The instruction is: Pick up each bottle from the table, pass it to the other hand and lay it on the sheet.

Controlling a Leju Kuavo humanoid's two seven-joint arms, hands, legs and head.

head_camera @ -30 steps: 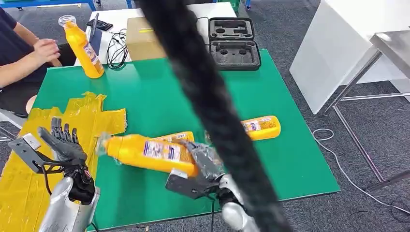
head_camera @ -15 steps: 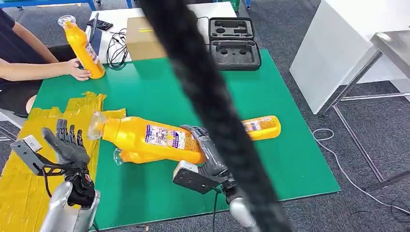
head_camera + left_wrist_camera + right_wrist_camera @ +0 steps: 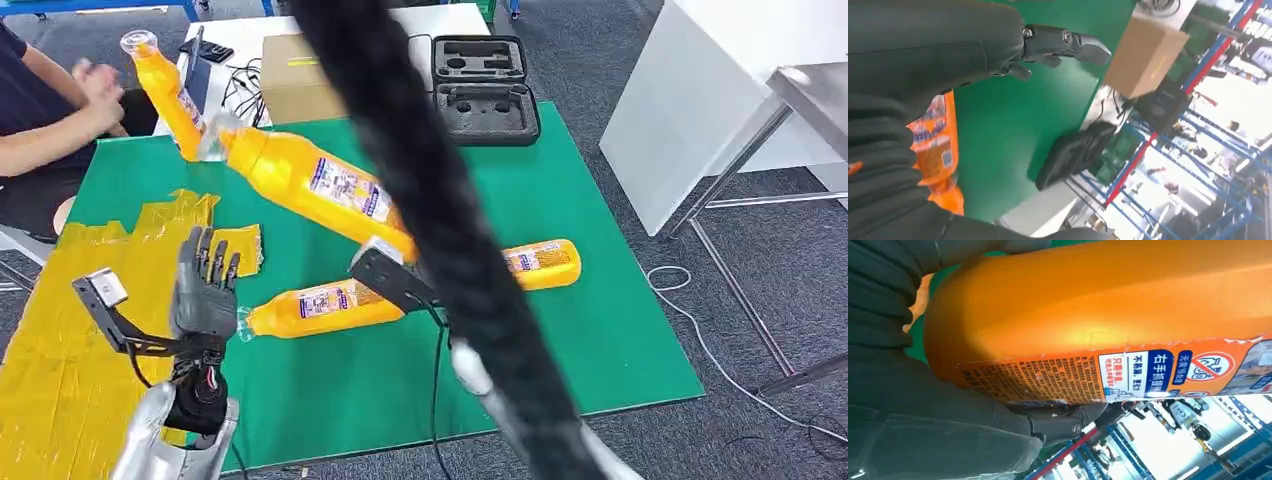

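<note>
Green-topped table (image 3: 620, 330) on grey carpet, white bench behind with a cardboard box (image 3: 295, 75) and an open black foam case (image 3: 485, 85).

Head view: a thick black cable (image 3: 440, 250) cuts across the frame and hides the right hand; its wrist bracket sits at the base of the lifted bottle (image 3: 310, 185). That bottle is in the air, cap end tilted up and away toward the left hand's side. Left hand (image 3: 205, 290) is raised, palm up, fingers apart, holding nothing, below and short of the bottle's neck. Yellow sheet (image 3: 60, 330) lies under and beside the left hand. Two more bottles lie flat on the green, one just to the right of the left hand (image 3: 320, 305), one further off past the cable (image 3: 540, 262). A fourth stands at the far corner (image 3: 165, 95), next to a person's arm (image 3: 50, 140).

Left wrist view: fingers (image 3: 1068, 42) spread over bare green, nothing between them.

Right wrist view: right hand (image 3: 913, 405) wrapped round the fat lower end of the bottle, label facing out.

Handling, my read: rigid plastic, glossy so likely slick, weight unknown. The body is wide; the left hand should take the mid-body at the label, not the narrow neck.

Versus 0.5 s ago: the bottle has gone from low over the table to high and steeply tilted; the left hand has come up and inward; the person's hand has let go of the standing bottle.
</note>
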